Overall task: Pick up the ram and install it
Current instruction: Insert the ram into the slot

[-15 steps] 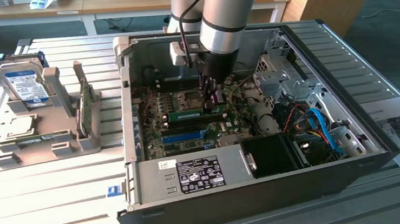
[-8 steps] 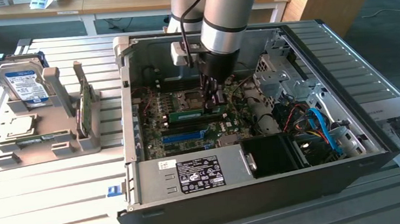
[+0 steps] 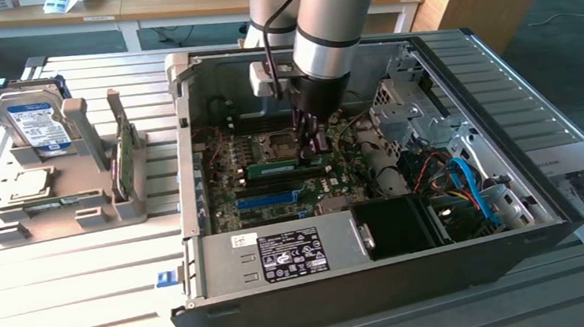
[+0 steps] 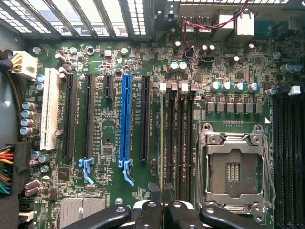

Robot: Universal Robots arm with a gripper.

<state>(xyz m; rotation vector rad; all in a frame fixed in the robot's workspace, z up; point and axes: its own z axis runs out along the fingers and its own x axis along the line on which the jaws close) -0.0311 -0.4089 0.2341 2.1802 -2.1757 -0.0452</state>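
While the arm reaches down into the open computer case [image 3: 336, 302], I see the gripper [image 3: 315, 153] pinching the ram [image 3: 282, 167] near one end. The green stick lies level, low over the motherboard [image 3: 229, 197], between the CPU socket [image 3: 274, 141] and the blue slot [image 3: 274, 198]. On the wrist view the two black fingers [image 4: 150, 212] sit pressed nearly together over the black memory slots [image 4: 180, 133] beside the socket. Whether the stick is seated in a slot or just above it, I can't tell — the angle is poor. At the exterior view's left, outside the case, a grey holder [image 3: 90, 217] carries a hard drive [image 3: 40, 122] and a wider green card [image 3: 123, 158] on edge.
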